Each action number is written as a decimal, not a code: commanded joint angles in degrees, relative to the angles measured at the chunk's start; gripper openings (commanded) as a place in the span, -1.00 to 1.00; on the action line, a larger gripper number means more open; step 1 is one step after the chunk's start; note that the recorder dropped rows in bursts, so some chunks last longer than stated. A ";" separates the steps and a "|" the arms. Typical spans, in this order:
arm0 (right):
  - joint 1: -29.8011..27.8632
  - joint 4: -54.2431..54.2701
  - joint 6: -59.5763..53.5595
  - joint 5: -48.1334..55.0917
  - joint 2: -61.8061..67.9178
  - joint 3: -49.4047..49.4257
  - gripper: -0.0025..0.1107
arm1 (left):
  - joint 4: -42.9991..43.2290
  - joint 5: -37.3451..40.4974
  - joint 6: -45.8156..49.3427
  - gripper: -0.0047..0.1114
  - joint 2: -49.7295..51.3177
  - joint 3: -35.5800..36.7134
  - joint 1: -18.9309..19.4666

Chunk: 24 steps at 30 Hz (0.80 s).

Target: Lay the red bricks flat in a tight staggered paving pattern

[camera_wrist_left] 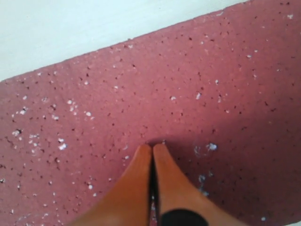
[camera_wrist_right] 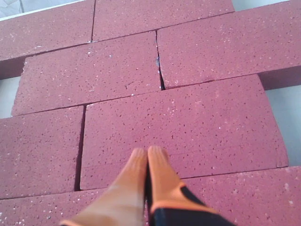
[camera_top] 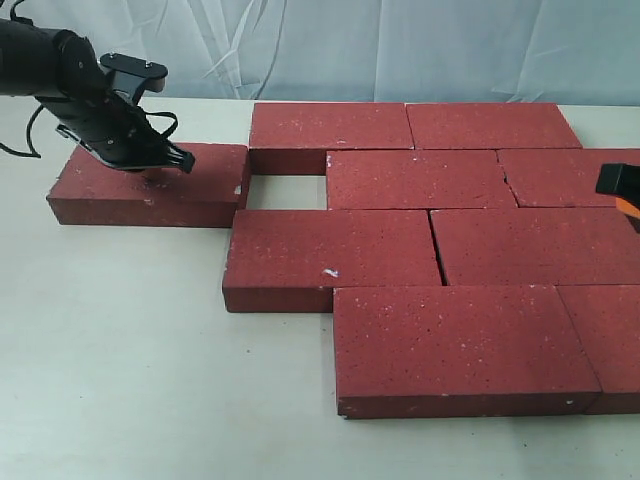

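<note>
Nine bricks (camera_top: 420, 178) are lying flat on the worktop (camera_top: 120, 360). Eight of them are sitting packed in four staggered rows of two, filling the right half from near the far edge toward the near edge, with the right ends of some running out of the exterior view. The ninth, a loose brick (camera_top: 140, 185), is lying toward the far left, level with the second row. Its right end is sitting just beside the near corner of the far row's left brick. A bare gap (camera_top: 285, 192) of worktop is separating it from the second row. Thin cracks are showing between the two bricks of the second row and between those of the third. The left gripper (camera_wrist_left: 152, 149) is reaching down onto the loose brick, its orange fingers pressed together with nothing between them, and the tips appear to be touching the brick's top face near its middle. The right gripper (camera_wrist_right: 147, 151) is hanging over the packed bricks by the right edge, its fingers likewise clenched on nothing. Its tips are not touching a brick.
</note>
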 commanded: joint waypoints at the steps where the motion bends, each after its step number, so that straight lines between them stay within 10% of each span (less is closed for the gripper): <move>1: -0.22 -0.16 -0.18 0.02 0.05 -0.39 -0.97 | 3.01 5.26 0.21 -0.92 1.43 1.43 1.68; 24: -0.22 -0.16 -0.18 0.02 0.05 -0.39 -0.97 | -6.76 4.88 6.54 -0.92 1.43 1.43 0.21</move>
